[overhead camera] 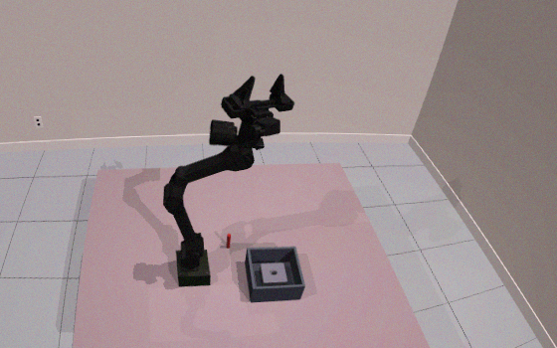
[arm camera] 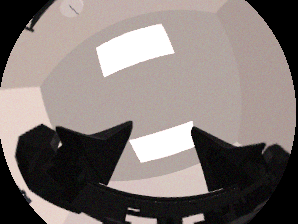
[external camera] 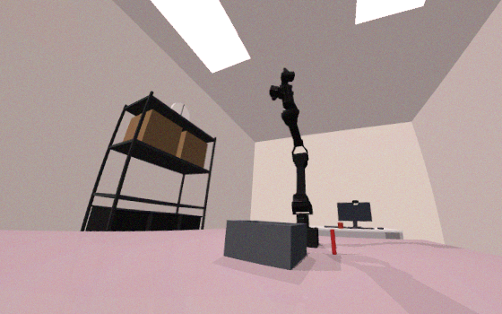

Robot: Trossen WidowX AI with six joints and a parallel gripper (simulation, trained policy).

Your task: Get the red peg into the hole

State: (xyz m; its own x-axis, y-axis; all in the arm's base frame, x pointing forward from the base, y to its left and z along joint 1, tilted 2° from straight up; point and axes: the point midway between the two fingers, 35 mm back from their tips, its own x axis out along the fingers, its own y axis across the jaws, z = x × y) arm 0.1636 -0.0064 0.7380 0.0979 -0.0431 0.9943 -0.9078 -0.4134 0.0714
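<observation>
And here stands the black six-joint arm, reared up high over the pink mat (overhead camera: pixel 149 308) (external camera: pixel 134 269), its black two-fingered gripper (overhead camera: pixel 268 89) (external camera: pixel 288 72) (arm camera: pixel 162 127) pointing up towards the ceiling, well away from everything that matters! The fingers are spread wide and released, nothing between them; the wrist view offers only ceiling, walls and the bright white rectangular ceiling lights (external camera: pixel 202 31) (arm camera: pixel 135 50). Down below, the slim red peg (overhead camera: pixel 229 241) (external camera: pixel 333 242) is standing upright on the mat, near the black block-shaped base (overhead camera: pixel 194 279) of the arm and just beside the open, dark blue-grey square box (overhead camera: pixel 276 294) (external camera: pixel 257 244), outside its walls and touching neither. Inside that box, the top view picks out the pale square plate (overhead camera: pixel 280 278), its small dark round hole facing up, and no peg in it. So the score on this task: nothing done, everything left! The pick is still to be made, then the carry over the box wall, the lining up over the hole, the lowering, and the full seating. The next move looks to be a long swing down to the peg, fingers kept apart, and it will want care, for a slender upright piece like that could topple at a clumsy brush.
</observation>
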